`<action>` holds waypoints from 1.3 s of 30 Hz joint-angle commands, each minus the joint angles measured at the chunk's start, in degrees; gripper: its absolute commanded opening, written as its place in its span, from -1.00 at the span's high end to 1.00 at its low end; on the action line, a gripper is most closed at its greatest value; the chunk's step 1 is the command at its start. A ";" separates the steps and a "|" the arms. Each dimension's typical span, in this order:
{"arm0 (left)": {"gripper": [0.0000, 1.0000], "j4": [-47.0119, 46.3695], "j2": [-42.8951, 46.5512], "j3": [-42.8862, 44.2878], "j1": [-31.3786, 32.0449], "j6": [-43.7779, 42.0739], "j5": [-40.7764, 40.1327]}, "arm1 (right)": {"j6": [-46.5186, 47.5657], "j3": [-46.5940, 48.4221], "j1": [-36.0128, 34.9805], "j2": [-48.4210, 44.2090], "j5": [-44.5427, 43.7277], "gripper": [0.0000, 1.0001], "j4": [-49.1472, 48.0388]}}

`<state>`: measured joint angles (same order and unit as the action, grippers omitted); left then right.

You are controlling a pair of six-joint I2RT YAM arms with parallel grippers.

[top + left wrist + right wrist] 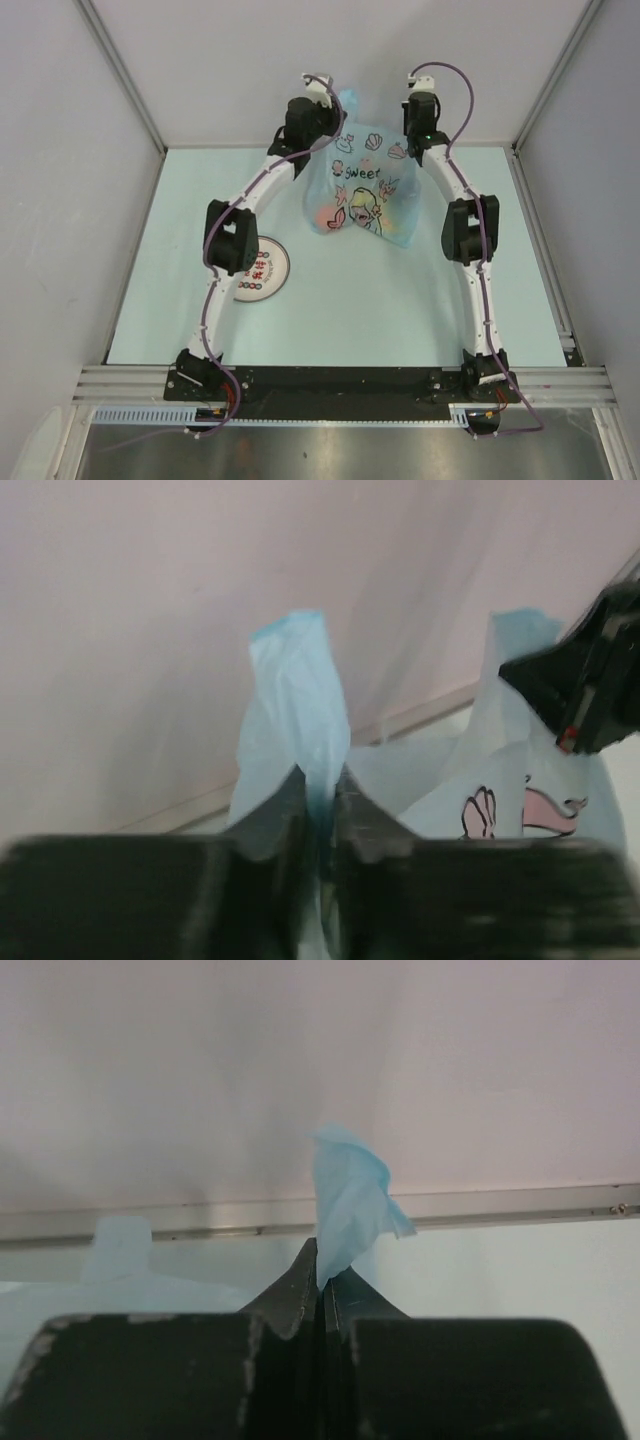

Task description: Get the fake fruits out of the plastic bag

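The light-blue plastic bag (362, 180) with pink figures and "Sweet" lettering hangs lifted at the back middle of the table. Fake fruits show faintly through its bottom as an orange-peach blur (330, 215). My left gripper (330, 105) is shut on the bag's left handle (300, 695). My right gripper (415, 108) is shut on the right handle (350, 1195). The bag's printed side (520, 815) and the right gripper body (590, 685) show in the left wrist view. No fruit lies outside the bag.
A round white plate (265, 268) with red and dark markings lies on the pale table left of centre, partly under the left arm (232, 235). Walls and a metal rail (500, 1205) close the back edge.
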<state>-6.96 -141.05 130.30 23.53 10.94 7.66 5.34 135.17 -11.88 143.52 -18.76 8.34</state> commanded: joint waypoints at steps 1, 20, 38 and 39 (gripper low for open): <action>0.99 -7.09 0.17 7.42 0.03 -4.51 -1.68 | -3.50 7.47 3.44 -1.49 3.64 1.00 -2.45; 1.00 -15.98 43.11 -38.76 2.13 -6.90 13.34 | 2.91 -40.82 5.20 -51.70 10.57 1.00 -9.92; -0.67 6.43 66.25 -68.08 4.16 -9.18 16.95 | 5.81 -60.13 -6.13 -77.52 20.00 -0.46 18.29; -0.68 8.35 67.39 -67.90 3.90 -8.92 17.21 | 6.08 -57.94 -6.92 -77.34 19.82 -0.47 18.90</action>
<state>-1.78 -81.19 58.83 28.64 3.31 25.85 7.79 67.57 -14.81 70.50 -1.76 26.46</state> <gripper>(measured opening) 0.831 0.730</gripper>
